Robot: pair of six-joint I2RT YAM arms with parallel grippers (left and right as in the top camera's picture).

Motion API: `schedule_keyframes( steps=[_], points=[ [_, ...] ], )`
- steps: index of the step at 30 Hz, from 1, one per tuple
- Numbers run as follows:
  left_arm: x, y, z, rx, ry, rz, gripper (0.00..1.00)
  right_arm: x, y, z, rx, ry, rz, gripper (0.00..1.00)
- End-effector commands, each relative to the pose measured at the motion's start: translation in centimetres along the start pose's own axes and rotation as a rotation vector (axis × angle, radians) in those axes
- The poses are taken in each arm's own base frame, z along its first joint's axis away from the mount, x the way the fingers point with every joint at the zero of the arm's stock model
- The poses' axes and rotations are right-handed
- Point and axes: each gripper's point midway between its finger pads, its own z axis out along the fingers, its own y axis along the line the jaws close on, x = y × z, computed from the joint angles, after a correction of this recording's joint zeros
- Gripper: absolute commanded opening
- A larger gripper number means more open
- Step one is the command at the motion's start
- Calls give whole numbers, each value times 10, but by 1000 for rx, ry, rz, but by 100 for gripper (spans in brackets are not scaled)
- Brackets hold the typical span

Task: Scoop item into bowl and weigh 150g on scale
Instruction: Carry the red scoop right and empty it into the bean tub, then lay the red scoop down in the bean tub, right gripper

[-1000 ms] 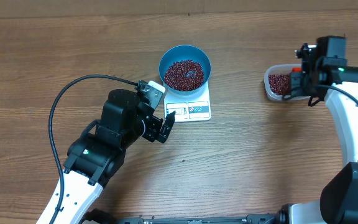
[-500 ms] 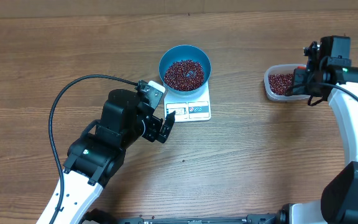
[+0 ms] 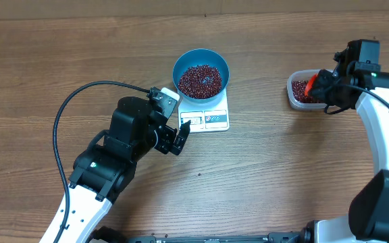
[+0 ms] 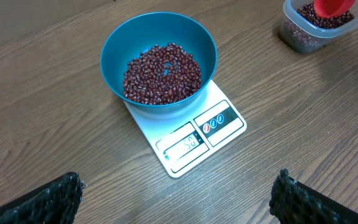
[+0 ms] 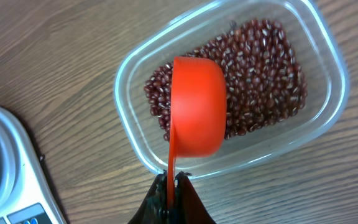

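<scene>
**Item:** beans [image 4: 162, 73] — small, dark red-maroon, dry, loose.

**Location:** one mound lies in the blue bowl [image 4: 114, 43], which sits on the white scale [image 4: 194, 134]. The rest lie in the clear tub [image 5: 328, 93], well apart to the right on the table [image 3: 282, 175].

**Handling:** each bean looks hard, smooth and light. The mass should pour and shift like coarse gravel, roll off any tilted edge, and scatter on bare wood. Not fragile. No finger hold is practical — the beans are best taken by scoop only, kept level once loaded and tipped low over the bowl's middle.

**Tool:** orange-red scoop [image 5: 197, 106], rigid plastic. Its cup is over the tub with the rounded back toward the wrist camera, so whether it carries beans cannot be told. Right gripper [image 5: 171, 190]: jaws clamped on the thin handle, a narrow, slick hold that could twist under load.

**Left gripper** [image 4: 176, 198]: fingers [image 4: 55, 199] spread wide, holding nothing, hanging near the scale's display edge without touching it.

**Scale:** probably light and apt to slide if nudged. The reading is too small to make out. Final additions are judged best made in small amounts.
</scene>
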Motion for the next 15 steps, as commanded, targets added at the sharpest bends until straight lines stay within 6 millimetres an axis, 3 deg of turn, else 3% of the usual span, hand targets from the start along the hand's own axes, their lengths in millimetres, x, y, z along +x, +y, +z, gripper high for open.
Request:
schedule_keyframes(
  steps=[1, 8, 10, 15],
  points=[
    [-8, 0, -2, 5, -16, -10, 100, -3, -1, 12, -1, 18, 98, 4],
    [-8, 0, -2, 4, -16, -10, 100, 3, -7, 31, 15, 62, 162, 9],
    [-8, 0, -2, 4, -16, -10, 99, 4, -6, 32, 12, 71, 162, 30],
    [-8, 0, -2, 4, -16, -10, 99, 10, -9, 31, 21, 94, 134, 68]
  ],
)
